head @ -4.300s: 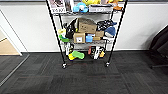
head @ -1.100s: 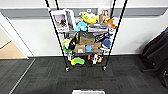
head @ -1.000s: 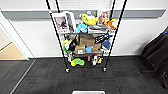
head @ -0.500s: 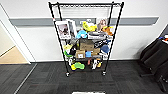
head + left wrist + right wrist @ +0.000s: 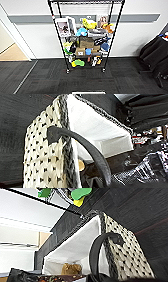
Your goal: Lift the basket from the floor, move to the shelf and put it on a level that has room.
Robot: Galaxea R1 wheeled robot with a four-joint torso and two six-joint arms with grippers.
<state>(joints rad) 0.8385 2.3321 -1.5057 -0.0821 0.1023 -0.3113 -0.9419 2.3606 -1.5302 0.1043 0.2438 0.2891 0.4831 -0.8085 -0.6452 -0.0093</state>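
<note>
While hanging low at the bottom centre of the head frame, shows as a pale strip: rectangular cream woven basket (image 5: 88, 92) with a dark rim, above dark grey carpet (image 5: 125, 80). Looms large in both wrist views, one dark loop handle (image 5: 85, 149) close to each camera; the left claw and the right claw each have a handle, but cannot tell how far either claw is closed. Farther off, upper centre: tall black wire rack (image 5: 113, 32), lower tiers crowded with toys (image 5: 88, 24), brown boxes (image 5: 86, 42) and framed pictures (image 5: 63, 27). Probably the carrying step. Calls next for closing in and raising to the topmost wire tier (image 5: 86, 2), seemingly bare.
</note>
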